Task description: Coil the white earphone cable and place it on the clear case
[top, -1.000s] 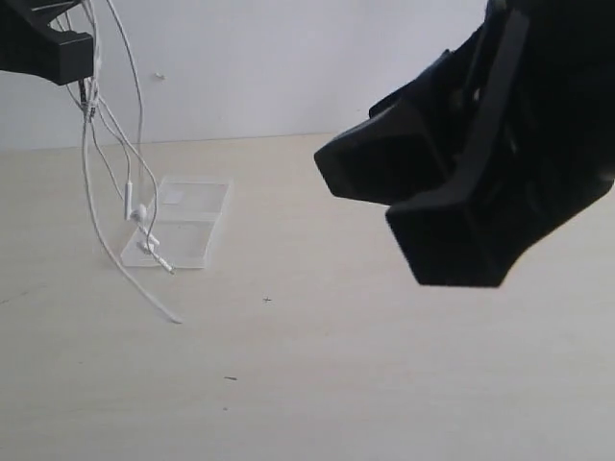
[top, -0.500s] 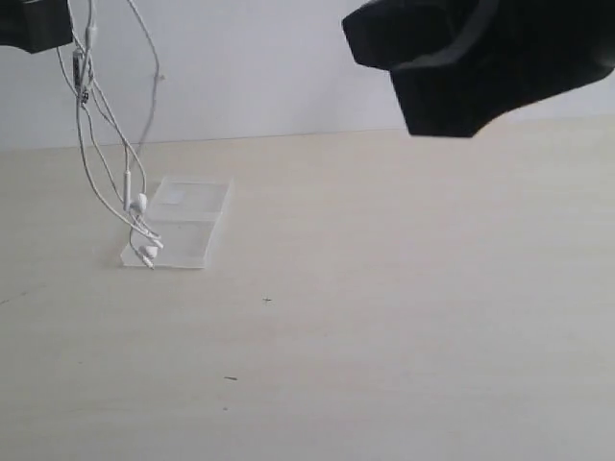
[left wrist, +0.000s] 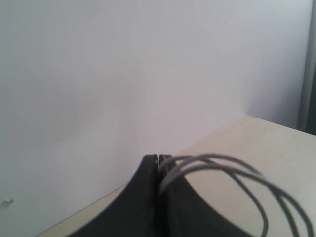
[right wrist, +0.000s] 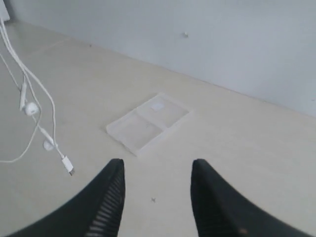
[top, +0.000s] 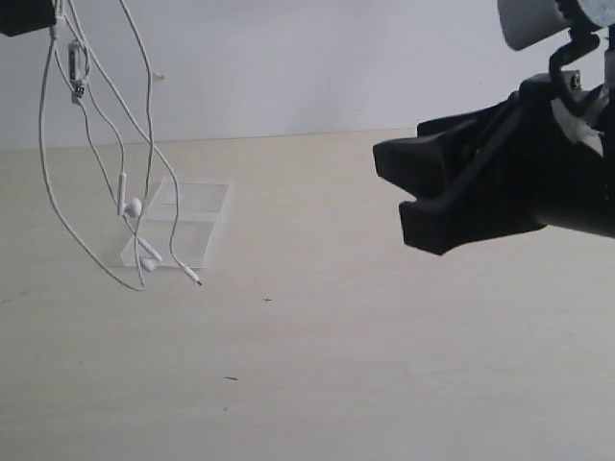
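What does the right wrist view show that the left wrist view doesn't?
Only right wrist: the case flat on the table, the earbuds and plug, and the open right hand. Only left wrist: the left hand shut on cable loops. Both: cable, table, wall.

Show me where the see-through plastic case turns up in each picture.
Exterior view: the clear case lies on the table at left, partly behind the dangling white earphone cable.
Left wrist view: not in it.
Right wrist view: the case lies on the table ahead of the right gripper.
Shared landmark: the cable, in all three.
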`<action>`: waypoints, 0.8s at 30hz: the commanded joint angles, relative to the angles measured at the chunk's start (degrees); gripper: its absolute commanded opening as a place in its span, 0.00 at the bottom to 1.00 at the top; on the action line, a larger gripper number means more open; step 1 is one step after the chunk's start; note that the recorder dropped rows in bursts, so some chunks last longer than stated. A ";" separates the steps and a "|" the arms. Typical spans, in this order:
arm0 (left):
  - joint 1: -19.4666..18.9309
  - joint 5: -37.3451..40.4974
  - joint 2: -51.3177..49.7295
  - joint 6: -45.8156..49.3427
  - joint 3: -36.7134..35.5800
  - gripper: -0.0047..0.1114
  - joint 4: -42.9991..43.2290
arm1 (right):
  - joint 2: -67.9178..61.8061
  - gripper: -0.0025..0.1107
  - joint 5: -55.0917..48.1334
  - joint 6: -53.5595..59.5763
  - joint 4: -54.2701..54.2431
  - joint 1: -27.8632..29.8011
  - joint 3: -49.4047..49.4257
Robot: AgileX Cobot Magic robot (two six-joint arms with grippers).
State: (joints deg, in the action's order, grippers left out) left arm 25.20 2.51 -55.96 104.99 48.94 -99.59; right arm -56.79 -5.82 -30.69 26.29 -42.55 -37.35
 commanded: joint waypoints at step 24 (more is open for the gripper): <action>-0.10 2.88 0.39 -0.27 0.36 0.04 -0.35 | -13.86 0.65 45.20 -5.58 8.34 3.93 0.26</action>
State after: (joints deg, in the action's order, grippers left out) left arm 25.20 4.04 -55.96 104.99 48.94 -99.59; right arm -69.74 36.51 -34.43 33.19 -38.56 -37.11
